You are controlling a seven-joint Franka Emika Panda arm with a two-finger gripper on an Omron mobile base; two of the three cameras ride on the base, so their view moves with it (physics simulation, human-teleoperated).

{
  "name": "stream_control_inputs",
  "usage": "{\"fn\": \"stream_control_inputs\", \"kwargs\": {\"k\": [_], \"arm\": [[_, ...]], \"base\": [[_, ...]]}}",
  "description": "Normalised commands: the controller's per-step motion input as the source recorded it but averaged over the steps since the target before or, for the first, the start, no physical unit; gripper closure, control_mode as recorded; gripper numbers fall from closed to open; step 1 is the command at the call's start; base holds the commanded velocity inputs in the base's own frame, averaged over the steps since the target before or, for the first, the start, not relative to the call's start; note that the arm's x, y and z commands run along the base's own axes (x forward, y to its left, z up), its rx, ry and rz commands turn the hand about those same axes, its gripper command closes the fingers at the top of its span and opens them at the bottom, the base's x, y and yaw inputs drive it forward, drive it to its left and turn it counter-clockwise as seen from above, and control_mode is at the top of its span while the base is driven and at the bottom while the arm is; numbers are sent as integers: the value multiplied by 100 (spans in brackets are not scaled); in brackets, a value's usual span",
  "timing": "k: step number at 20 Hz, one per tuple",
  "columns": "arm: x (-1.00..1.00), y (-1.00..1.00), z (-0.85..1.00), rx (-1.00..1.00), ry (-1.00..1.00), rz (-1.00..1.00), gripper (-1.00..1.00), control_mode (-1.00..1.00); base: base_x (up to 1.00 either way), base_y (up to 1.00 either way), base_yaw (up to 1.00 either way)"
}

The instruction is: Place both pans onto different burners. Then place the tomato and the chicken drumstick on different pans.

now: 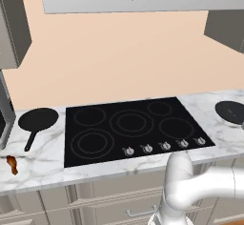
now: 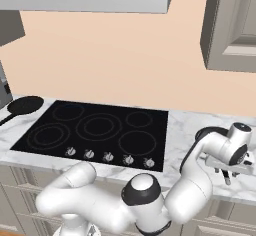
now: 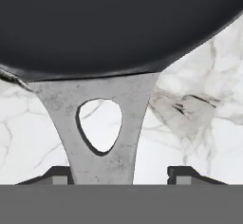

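1. The gripper (image 3: 121, 178) hangs low over the handle of the right-hand pan (image 3: 109, 23). Its two dark finger tips (image 3: 59, 174) stand wide apart, one on either side of the grey handle where it flares into the pan's rim, and only the left one looks to be touching it.
2. That pan (image 1: 230, 112) sits on the marble counter (image 1: 43, 164) just to the right of the cooktop (image 1: 131, 128), off the glass altogether.
3. The other pan (image 1: 38, 120) lies on the counter just left of the cooktop, its handle pointing toward the counter's front edge.
4. The chicken drumstick (image 1: 12, 165) rests further left of the cooktop still, near the front edge. I can't spot the tomato from here.
5. All the burners (image 1: 131, 123) are bare, so I'd judge this the very first step: taking up the right pan.
6. Next the fingers would need to close squarely on the handle, lift the pan level, and carry it left to a near burner (image 2: 136, 143).
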Motion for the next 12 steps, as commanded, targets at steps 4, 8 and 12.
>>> {"fn": "stream_control_inputs", "kwargs": {"k": [4, 8, 12], "arm": [[0, -2, 0, 0, -1, 0, 100, -100], [-10, 4, 22, -1, -8, 3, 100, -100], [-20, 50, 26, -9, -7, 11, 100, -100]], "base": [[0, 0, 0], [0, 0, 0], [0, 0, 0]]}}
